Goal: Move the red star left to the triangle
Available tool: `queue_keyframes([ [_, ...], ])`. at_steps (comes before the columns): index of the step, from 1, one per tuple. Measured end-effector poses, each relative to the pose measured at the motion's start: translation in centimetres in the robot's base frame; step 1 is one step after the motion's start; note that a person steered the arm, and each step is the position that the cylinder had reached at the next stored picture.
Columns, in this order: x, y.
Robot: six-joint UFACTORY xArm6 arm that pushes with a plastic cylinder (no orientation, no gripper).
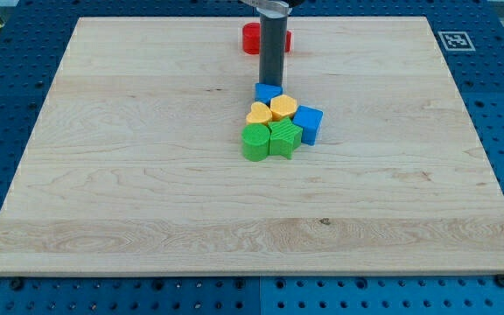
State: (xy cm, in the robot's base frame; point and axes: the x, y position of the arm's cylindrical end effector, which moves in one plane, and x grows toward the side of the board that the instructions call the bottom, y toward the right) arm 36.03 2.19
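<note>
Two red pieces show at the view's top, either side of my rod: a rounded red block point(251, 37) on the left and a red sliver point(286, 39) on the right, most likely the red star, mostly hidden behind the rod. My tip point(272, 80) is below them, just above the blue triangle point(268, 91). The triangle heads a tight cluster in the board's middle.
The cluster holds a yellow hexagon point(259, 113), a yellow heart point(283, 107), a blue cube point(309, 123), a green round block point(255, 142) and a green star point(283, 138). The wooden board point(129, 175) sits on a blue perforated table.
</note>
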Motion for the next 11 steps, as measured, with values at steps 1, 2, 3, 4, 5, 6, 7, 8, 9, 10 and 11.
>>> queue_keyframes([
  [1, 0.0, 0.0],
  [2, 0.0, 0.3],
  [3, -0.4, 2.9],
  [4, -1.2, 5.6],
  [5, -2.7, 8.3],
  [6, -7.2, 9.1],
  [7, -12.4, 8.9],
  [8, -14.8, 7.0],
  [9, -13.1, 5.9],
  [10, -11.9, 4.4],
  [11, -11.9, 2.9],
])
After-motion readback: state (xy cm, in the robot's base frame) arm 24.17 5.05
